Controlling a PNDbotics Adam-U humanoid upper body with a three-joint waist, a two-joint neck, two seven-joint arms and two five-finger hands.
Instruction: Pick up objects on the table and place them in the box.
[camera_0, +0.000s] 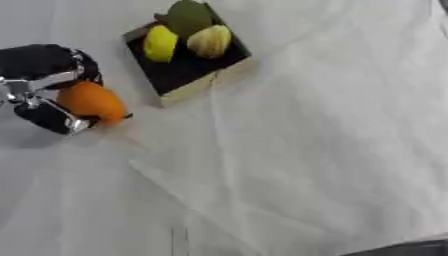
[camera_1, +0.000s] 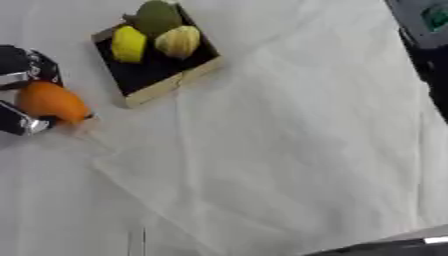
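The left hand (camera_0: 48, 87) is wrapped around an orange fruit (camera_0: 91, 101), fingers and thumb curled about it from above and below, and it holds the fruit just beside the near-left corner of the box (camera_0: 206, 82), low over the white cloth (camera_0: 306, 150) and apart from the box wall. Inside the box lie a yellow fruit (camera_0: 160, 43), a paler ribbed yellow one (camera_0: 210, 41) just to its right, and a green one (camera_0: 187, 16) at the far end; the near half of the dark floor shows bare. The step in hand looks like carrying the orange fruit into the box. To do it well, the hand would need to rise enough for the fruit to pass over the pale wooden wall, then travel toward the bare near half, staying short of the three fruits at the far end, and let go only once the fruit sits low over the floor, since a round thing dropped from high could roll or knock its neighbours. The right hand shows in neither view
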